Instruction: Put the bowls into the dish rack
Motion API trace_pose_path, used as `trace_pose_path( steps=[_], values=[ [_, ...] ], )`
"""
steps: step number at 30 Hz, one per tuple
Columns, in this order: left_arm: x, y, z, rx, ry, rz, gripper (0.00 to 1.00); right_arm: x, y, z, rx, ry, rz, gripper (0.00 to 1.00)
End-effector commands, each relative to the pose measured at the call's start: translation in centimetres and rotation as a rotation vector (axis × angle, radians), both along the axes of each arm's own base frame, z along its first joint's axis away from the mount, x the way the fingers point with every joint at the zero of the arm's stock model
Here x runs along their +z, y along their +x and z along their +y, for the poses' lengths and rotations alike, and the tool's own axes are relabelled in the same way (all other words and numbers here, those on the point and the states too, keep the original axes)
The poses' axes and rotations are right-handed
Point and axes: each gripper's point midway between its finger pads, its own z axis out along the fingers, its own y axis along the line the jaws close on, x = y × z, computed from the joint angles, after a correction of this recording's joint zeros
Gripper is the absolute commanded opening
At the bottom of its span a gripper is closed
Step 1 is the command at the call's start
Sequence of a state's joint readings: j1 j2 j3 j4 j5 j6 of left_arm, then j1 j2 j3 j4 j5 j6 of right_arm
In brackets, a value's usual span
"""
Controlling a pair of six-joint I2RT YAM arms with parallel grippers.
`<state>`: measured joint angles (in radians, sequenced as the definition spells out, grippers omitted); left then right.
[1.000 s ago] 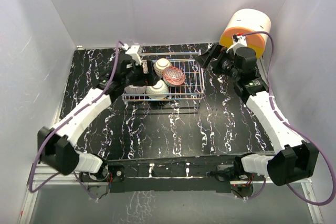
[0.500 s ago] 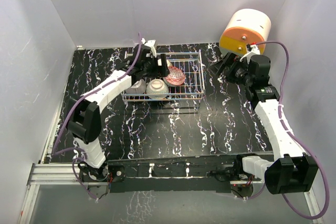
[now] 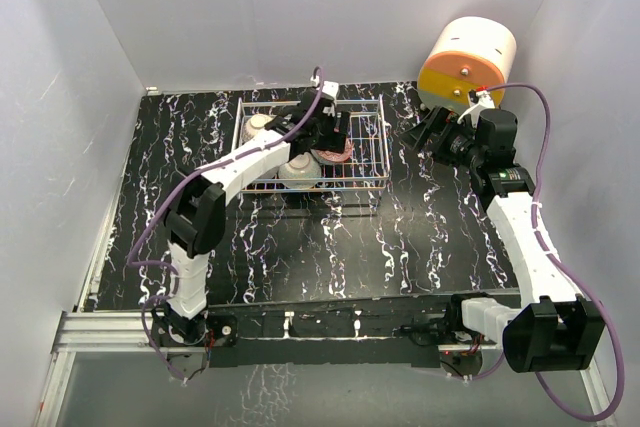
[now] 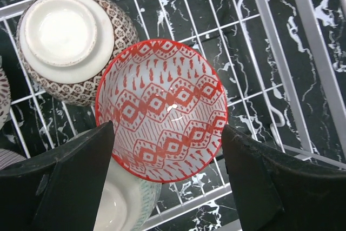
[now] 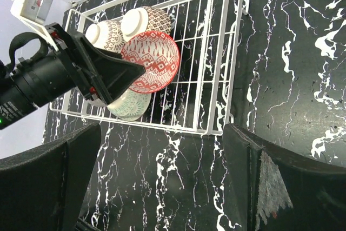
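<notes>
I read the left pincer [image 4: 166, 131] spread wide, red bowl [image 4: 162, 109] between its fingers, inside the dish rack [image 4: 268, 52], overlapping a pale green bowl [image 4: 142, 205]; contact possibly, can't confirm. Right pincer [image 5: 162, 129] gaping, empty, above tabletop [image 5: 292, 79], rack ahead.

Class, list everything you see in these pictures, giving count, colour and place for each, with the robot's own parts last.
dish rack: one, white wire, far middle of the table
red bowl: one, red and white, in the rack, mouth up
brown-and-white bowls: two, in the rack beside the red bowl
green bowl: one, pale green, in the rack, bottom up
drawer unit: one, orange and cream, far right corner
table: one, black with white veins
left gripper: open, over the red bowl
right gripper: open, right of the rack
</notes>
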<state>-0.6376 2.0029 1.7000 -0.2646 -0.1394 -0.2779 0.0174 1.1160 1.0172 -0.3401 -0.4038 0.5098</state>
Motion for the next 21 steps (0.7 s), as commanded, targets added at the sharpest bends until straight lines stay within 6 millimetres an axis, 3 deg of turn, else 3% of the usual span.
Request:
trace_pose_path(
  steps=[1, 8, 12, 21],
  values=[
    [2.8, 0.6, 2.4, 0.09, 0.091, -0.089, 0.79, 1.3, -0.1, 0.0, 0.015, -0.007, -0.06, 1.0],
    [4.0, 0.2, 3.6, 0.119, 0.099, -0.141, 0.77, 0.7, 0.1, 0.3, 0.029, 0.006, -0.039, 1.0],
    [4.5, 0.1, 3.6, 0.087, 0.131, -0.171, 0.7, 0.3, 0.1, 0.3, 0.033, 0.014, -0.03, 1.0],
    [6.8, -2.7, -1.4, -0.252, 0.153, -0.378, 0.69, 0.2, 0.0, -0.3, -0.003, 0.011, -0.022, 0.99]
  ],
)
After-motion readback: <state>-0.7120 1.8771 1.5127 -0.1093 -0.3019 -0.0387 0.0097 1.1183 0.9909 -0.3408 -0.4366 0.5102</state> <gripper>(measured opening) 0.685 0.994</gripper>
